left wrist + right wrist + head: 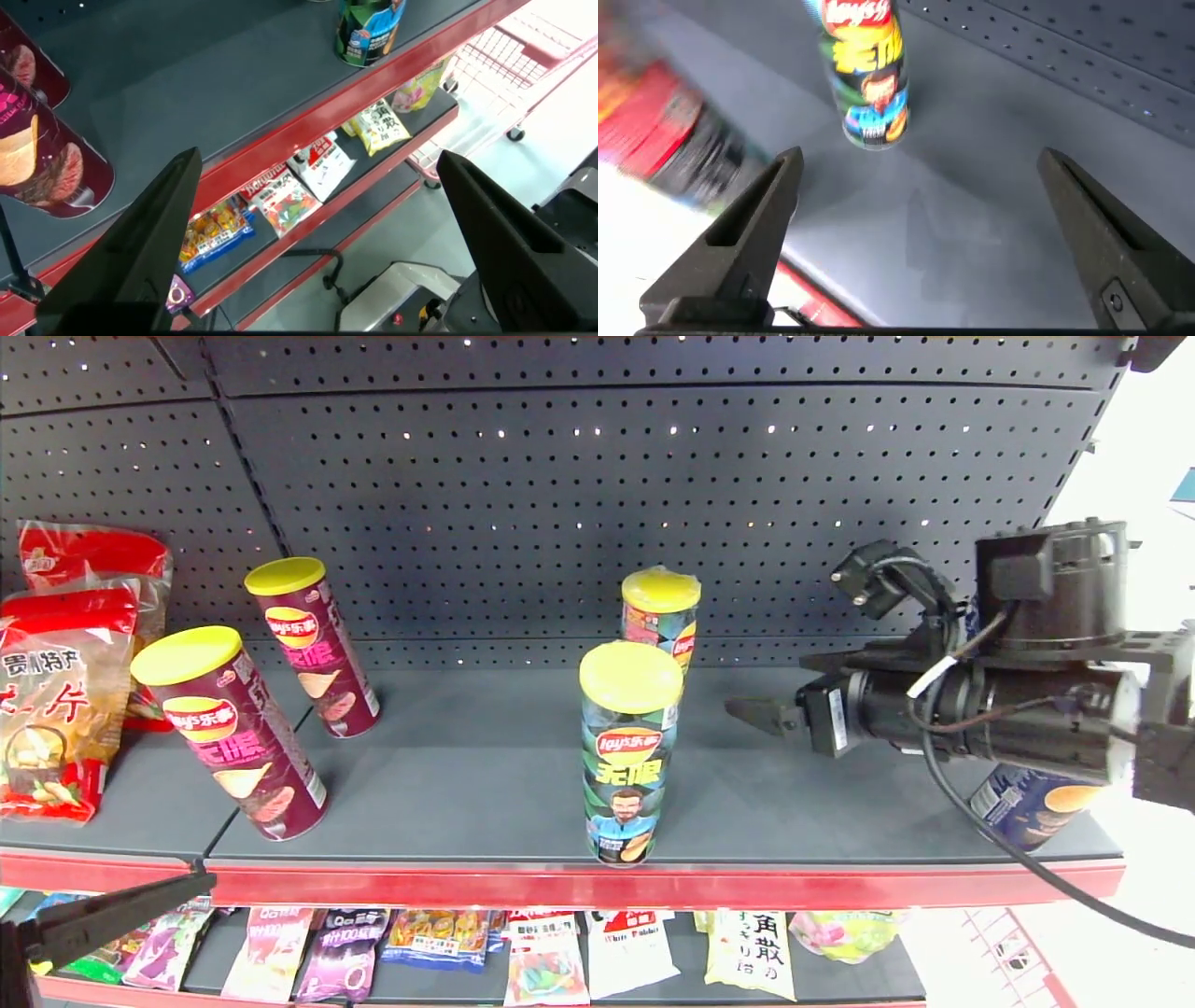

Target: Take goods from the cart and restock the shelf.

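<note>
I see the shelf [467, 784] with my right gripper [920, 163] over its deck, jaws apart and empty, and a blue can [1027, 803] under that arm. My left gripper [318, 159] hangs low before the red edge, jaws also apart. A green can [630, 756] stands upright at the front

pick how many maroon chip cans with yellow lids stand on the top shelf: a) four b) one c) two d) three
c: the front maroon can near the shelf edge and the rear maroon can behind it are the only maroon ones.
</note>
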Controlling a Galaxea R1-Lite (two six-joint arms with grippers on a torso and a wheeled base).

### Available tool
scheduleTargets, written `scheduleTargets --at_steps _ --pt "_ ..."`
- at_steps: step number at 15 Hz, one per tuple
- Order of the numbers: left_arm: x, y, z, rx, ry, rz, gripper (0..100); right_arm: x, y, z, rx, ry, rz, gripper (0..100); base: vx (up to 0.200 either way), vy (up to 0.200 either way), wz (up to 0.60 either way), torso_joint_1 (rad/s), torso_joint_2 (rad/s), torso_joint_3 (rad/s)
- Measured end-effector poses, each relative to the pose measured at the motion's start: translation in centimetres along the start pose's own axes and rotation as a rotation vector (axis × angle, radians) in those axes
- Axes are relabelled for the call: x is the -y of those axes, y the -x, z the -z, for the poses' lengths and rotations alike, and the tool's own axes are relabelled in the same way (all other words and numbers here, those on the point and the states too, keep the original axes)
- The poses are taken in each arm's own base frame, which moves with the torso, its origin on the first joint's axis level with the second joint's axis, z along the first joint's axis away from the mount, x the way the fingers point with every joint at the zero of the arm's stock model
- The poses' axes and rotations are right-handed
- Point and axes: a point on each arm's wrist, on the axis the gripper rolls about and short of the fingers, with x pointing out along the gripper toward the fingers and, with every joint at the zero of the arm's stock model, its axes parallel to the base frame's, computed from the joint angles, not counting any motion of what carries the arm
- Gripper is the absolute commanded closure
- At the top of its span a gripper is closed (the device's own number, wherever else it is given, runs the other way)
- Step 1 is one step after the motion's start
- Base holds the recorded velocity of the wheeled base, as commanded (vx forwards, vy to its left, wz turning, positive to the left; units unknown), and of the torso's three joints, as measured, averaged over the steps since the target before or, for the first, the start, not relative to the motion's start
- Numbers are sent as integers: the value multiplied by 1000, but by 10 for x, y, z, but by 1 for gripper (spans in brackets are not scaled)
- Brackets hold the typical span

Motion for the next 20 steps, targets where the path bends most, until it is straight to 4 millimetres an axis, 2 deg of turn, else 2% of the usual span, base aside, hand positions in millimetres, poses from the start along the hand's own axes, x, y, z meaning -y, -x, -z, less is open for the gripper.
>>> scheduleTargets --at_steps 3,6,10,12,16,20 --pt "-4 -12 -6 -42 23 -31 0 -2 39 10 26 0 3 0 0 0 0 0 0 0" --pt "-9 -28 -15 -93 49 -55 0 -8 89 30 71 7 -13 0 0 0 0 0 0 0" --pt "-17 -59 -23 -165 65 -51 0 -15 164 75 189 16 -6 0 0 0 0 0 0 0" --pt "-22 -82 -28 -160 61 -53 0 -14 194 103 216 0 76 0 0 0 0 0 0 0" --pt "-26 -133 -36 -204 41 -91 0 -17 229 152 180 -76 239 0 0 0 0 0 0 0" --pt "-19 -173 -35 -269 28 -71 0 -23 249 174 221 -88 280 0 0 0 0 0 0 0"
